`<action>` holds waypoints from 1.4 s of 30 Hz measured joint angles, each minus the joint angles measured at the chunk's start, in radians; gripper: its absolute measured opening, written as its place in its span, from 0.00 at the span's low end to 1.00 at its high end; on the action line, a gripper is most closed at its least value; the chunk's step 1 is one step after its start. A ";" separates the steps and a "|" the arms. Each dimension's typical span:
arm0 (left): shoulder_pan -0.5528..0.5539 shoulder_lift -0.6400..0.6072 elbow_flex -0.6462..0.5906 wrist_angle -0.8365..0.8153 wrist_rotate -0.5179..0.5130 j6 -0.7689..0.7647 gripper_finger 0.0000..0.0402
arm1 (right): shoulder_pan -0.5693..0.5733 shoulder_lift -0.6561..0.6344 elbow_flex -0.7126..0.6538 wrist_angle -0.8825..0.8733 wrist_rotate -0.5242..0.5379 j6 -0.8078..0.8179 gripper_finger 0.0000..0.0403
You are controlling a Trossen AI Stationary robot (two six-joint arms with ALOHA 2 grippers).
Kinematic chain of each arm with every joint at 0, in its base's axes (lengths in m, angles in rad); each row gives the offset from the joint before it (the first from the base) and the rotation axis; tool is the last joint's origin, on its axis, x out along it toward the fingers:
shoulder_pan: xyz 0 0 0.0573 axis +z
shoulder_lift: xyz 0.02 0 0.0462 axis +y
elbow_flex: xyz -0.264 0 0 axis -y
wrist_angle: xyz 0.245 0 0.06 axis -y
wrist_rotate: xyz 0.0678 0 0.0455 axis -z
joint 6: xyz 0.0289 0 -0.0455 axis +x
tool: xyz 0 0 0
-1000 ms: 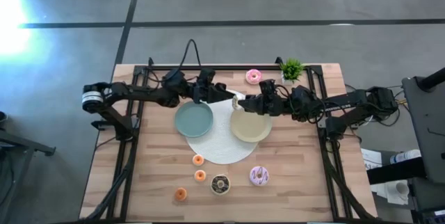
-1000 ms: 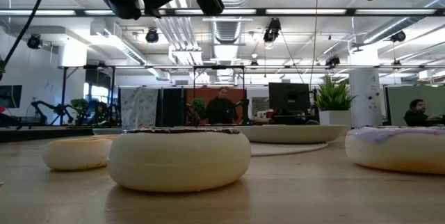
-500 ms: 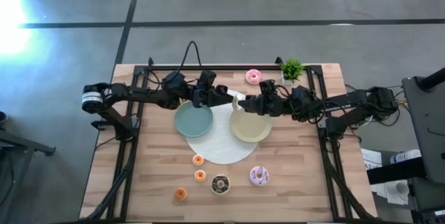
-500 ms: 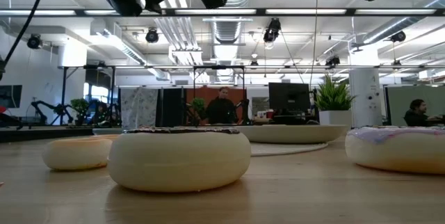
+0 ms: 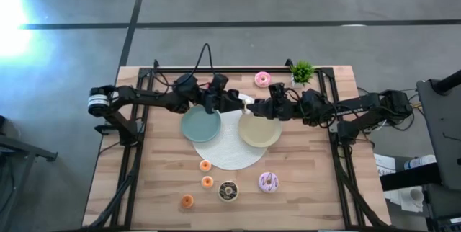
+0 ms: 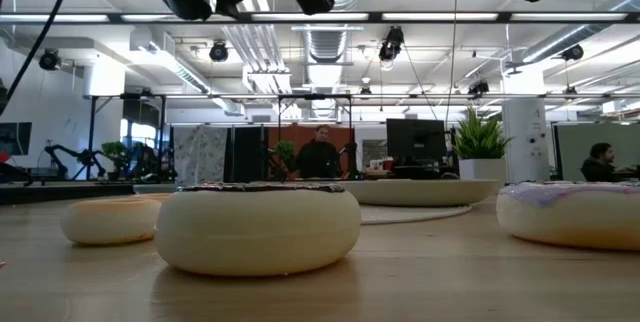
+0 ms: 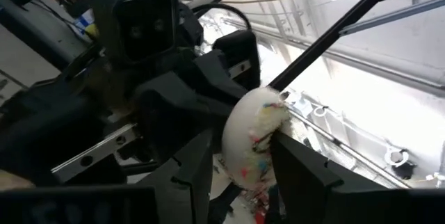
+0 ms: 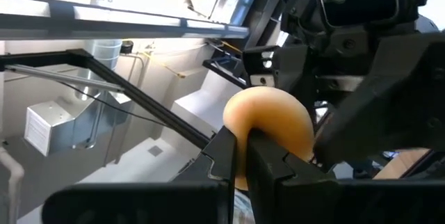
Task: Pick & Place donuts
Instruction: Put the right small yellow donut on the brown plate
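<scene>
Wooden table (image 5: 158,189), blue plate (image 5: 200,125), right end effector (image 5: 245,104) pinching one sprinkled donut (image 7: 252,140) aloft.

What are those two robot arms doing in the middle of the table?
Both arms meet above the two plates, sharing one small white sprinkled donut. The left gripper has its jaws either side of it, and the right gripper pinches its tan side. It looks like a handover. More donuts wait on the table, near the front.
</scene>
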 joint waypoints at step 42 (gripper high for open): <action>0.006 0.211 0.045 -0.680 -0.209 0.252 0.01 | -0.025 -0.452 -0.016 -1.265 0.260 -0.063 0.55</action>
